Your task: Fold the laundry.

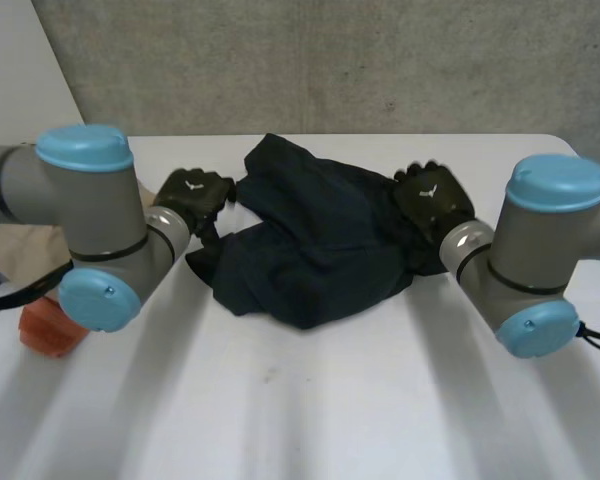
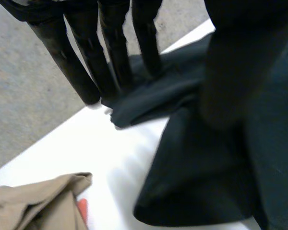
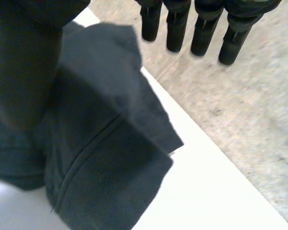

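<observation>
Nearest the camera, the left arm (image 1: 85, 225) and right arm (image 1: 540, 250) reach out over the white table (image 1: 310, 400), one on each side. Just behind the left arm, a tan cloth (image 1: 20, 255) lies on the table with something orange (image 1: 48, 332) beside it. Both are well back from the left hand, on its outer side.

Further out, a dark blue garment (image 1: 315, 240) lies crumpled in a loose heap on the middle of the table, between the two hands.

The left hand (image 1: 192, 193) sits at the garment's left edge. In the left wrist view its fingers (image 2: 113, 52) are straight and relaxed, with their tips at a folded flap of the garment (image 2: 206, 158) near the table's far edge. The thumb (image 2: 235, 72) stands apart over the heap, and nothing is gripped. The tan cloth (image 2: 38, 203) and the orange thing (image 2: 82, 209) show below the palm.

The right hand (image 1: 435, 198) is at the garment's right edge. In the right wrist view its fingers (image 3: 177, 28) are straight and spread, reaching past the table's edge clear of the fabric. A folded corner of the garment (image 3: 105, 143) lies under the palm. The thumb (image 3: 24, 62) hangs over the cloth, and this hand holds nothing either.

Beyond both hands and the far table edge is a grey concrete surface (image 1: 330, 60).
</observation>
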You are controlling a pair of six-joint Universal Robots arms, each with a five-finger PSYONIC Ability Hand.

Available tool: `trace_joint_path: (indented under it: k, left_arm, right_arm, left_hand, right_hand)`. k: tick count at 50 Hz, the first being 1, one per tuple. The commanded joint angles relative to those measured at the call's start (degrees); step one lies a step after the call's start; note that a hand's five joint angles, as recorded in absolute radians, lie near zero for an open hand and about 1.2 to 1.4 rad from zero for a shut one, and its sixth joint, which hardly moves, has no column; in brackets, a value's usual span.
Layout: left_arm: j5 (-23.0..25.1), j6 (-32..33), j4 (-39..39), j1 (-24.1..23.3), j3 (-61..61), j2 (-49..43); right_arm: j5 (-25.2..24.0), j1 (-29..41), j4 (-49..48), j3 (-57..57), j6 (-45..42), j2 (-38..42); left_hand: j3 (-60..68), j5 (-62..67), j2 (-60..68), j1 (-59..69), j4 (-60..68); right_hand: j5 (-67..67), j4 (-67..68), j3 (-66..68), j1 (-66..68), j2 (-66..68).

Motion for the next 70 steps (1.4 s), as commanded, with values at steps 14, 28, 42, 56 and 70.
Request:
trace_joint_path:
  k: [14, 28, 42, 56, 70]
  left_arm:
    - [5.9, -0.6, -4.9, -2.2, -18.6, 21.6]
    - [4.4, -1.8, -2.3, -5.9, -24.5, 11.0]
    - [-2.1, -1.5, -1.9, -4.9, -13.8, 1.9]
    - [-4.3, -1.1, -3.2, -4.7, 1.3, -6.5]
    - [-6.7, 6.4, -8.8, -5.3, 16.9, -17.1]
  right_arm:
    - [-5.6, -7.0, 28.9, 6.6, -4.9, -20.0]
    - [-19.9, -13.1, 14.7, 21.5, -11.7, -16.2]
    - [-21.0, -12.0, -10.9, 18.8, -8.2, -5.4]
    - [-20.6, -10.0, -9.7, 5.1, -9.6, 7.5]
    - [-17.0, -8.8, -6.5, -2.7, -8.7, 12.0]
  left_hand:
    - [1.9, 2.3, 2.2, 8.2, 2.2]
    - [14.9, 15.4, 15.2, 21.2, 15.2]
    - [-3.4, -2.9, -3.1, 2.9, -3.1]
    - [-4.6, -4.1, -4.3, 1.7, -4.3]
    - [-1.3, -0.8, -1.0, 5.1, -0.9]
  right_hand:
    - [18.4, 17.9, 18.1, 18.5, 18.6]
    - [34.7, 34.1, 34.3, 34.8, 34.8]
    - [18.5, 17.9, 18.2, 18.6, 18.7]
    - [18.2, 17.6, 17.8, 18.3, 18.3]
    - [66.1, 65.6, 65.8, 66.2, 66.3]
